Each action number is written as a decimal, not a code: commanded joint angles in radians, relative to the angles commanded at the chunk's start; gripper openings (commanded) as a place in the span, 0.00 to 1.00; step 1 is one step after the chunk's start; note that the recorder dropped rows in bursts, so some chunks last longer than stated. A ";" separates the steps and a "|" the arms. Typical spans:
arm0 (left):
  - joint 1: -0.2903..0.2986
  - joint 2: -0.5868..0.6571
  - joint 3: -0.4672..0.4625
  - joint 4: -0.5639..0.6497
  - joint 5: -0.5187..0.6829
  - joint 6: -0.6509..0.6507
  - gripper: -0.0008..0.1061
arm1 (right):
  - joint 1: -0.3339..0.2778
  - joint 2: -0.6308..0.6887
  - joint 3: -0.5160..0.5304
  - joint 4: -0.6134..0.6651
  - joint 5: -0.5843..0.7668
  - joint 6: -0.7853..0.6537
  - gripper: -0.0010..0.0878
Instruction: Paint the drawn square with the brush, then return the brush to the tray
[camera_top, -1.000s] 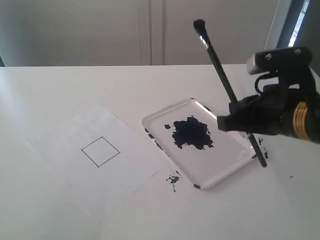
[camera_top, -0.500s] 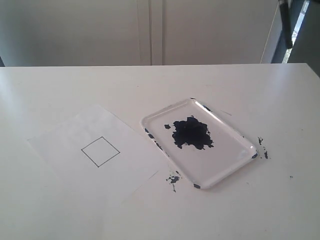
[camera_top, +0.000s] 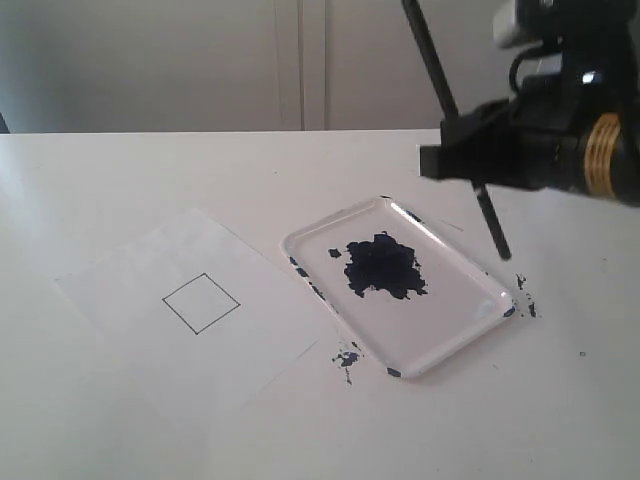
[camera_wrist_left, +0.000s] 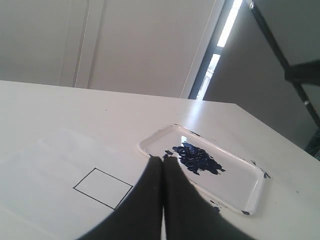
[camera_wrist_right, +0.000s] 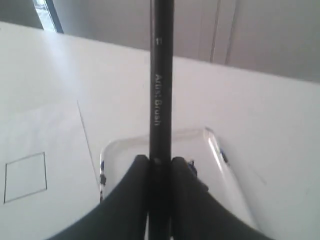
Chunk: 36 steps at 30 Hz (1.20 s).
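Clamped jaws of the right gripper (camera_top: 455, 150) hold the brush (camera_top: 430, 62) partway along its thin black handle. From the outside camera this gripper sits high at the right, above the far right side of the tray (camera_top: 455, 300). The brush slants steeply. Its plain lower end points down near the tray's right rim and seems clear of the table (camera_top: 150, 180). Its upper end runs out of the top of the picture, so the bristles are not visible.

The right wrist camera shows the handle (camera_wrist_right: 161, 90) pinched upright between the two dark fingers of the right gripper (camera_wrist_right: 160, 162). Pale lettering runs along the handle, and the tray's rim (camera_wrist_right: 220, 150) lies below.

The left gripper (camera_wrist_left: 163, 162) shows only in its own wrist camera. Its two dark fingers are pressed together with nothing between them, raised above the table on the near side of the tray.

The glossy white tray lies in the middle of the table with a dark blue paint blot (camera_top: 383, 267) at its centre. Blue flecks (camera_top: 347, 357) mark its rim and the table beside it. Left of the tray, its edge touching or just under the rim, lies a sheet of white paper (camera_top: 130, 280). The drawn square (camera_top: 201, 302) on it is a thin black outline, blank inside.
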 joint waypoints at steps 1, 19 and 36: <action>0.000 0.000 0.000 0.000 0.000 0.000 0.01 | 0.000 0.000 0.019 0.000 -0.016 0.013 0.01; 0.000 0.000 0.000 0.000 0.000 0.000 0.01 | 0.000 -0.016 0.277 0.000 -0.297 0.206 0.01; 0.000 0.000 0.000 0.000 0.000 0.000 0.01 | 0.000 -0.016 0.364 0.249 -0.318 0.206 0.01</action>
